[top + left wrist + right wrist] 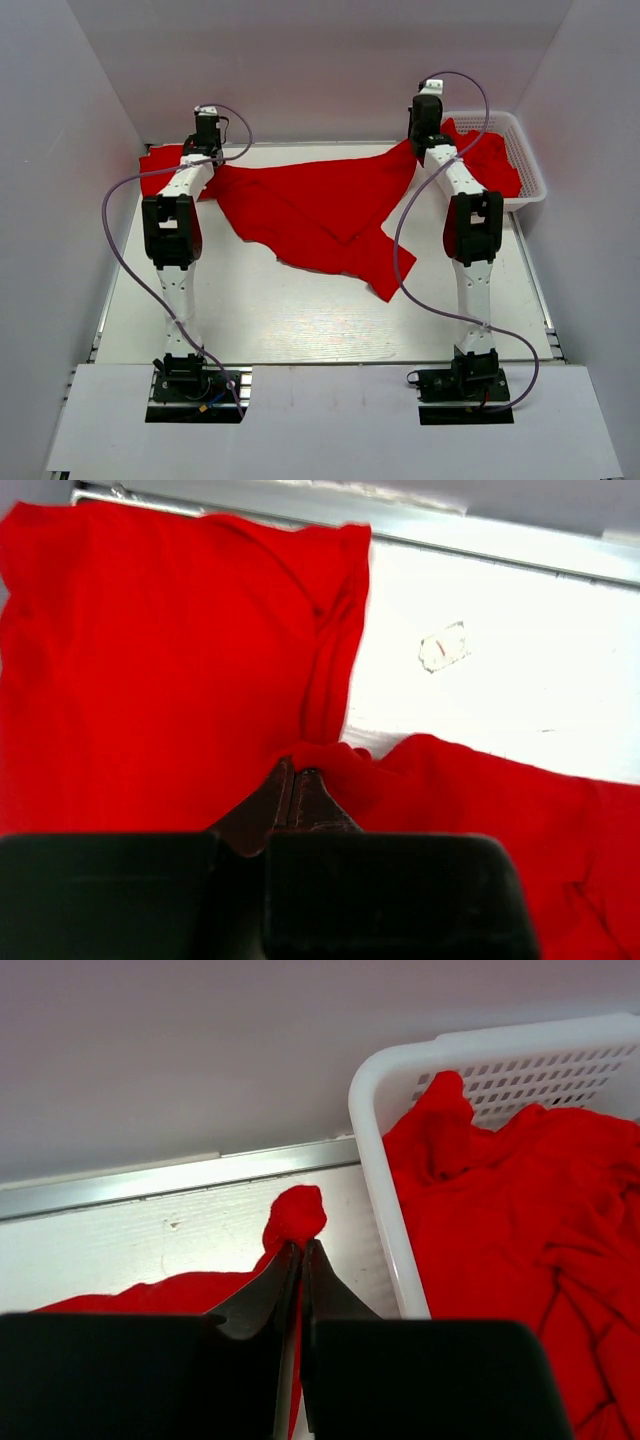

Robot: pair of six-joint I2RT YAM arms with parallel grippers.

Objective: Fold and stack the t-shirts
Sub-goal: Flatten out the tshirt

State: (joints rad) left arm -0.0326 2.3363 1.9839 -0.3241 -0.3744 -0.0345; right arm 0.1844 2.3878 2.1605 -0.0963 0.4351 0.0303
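Top external view, entries as we log them:

1. Spread t-shirt [320, 205], bright red, no print. It lies across the far half of the table [300, 310], stretched between the two arms, with loose folds trailing toward the near right.
2. Left gripper [205, 150], at the far left of the table. In the left wrist view we see its jaws clenched on a small pinch of the spread t-shirt [470, 790], right at the cloth's edge.
3. Right gripper [420, 140], at the far right, just beside the basket. In the right wrist view its jaws are closed on a bunched corner of the same shirt [295, 1215], and a knob of cloth sticks up past the tips.
4. Second t-shirt [158, 160], same red. It lies flat with straight edges in the far left corner of the table [500, 660], and it fills the left of the left wrist view [150, 660], touching the pinched cloth.
5. White lattice basket [530, 170], at the far right corner, resting on the table [150, 1250]; its wall [385, 1190] stands near the right jaws.
6. Crumpled t-shirts [495, 155], red, heaped inside the basket [510, 1210]. We cannot tell how many there are.
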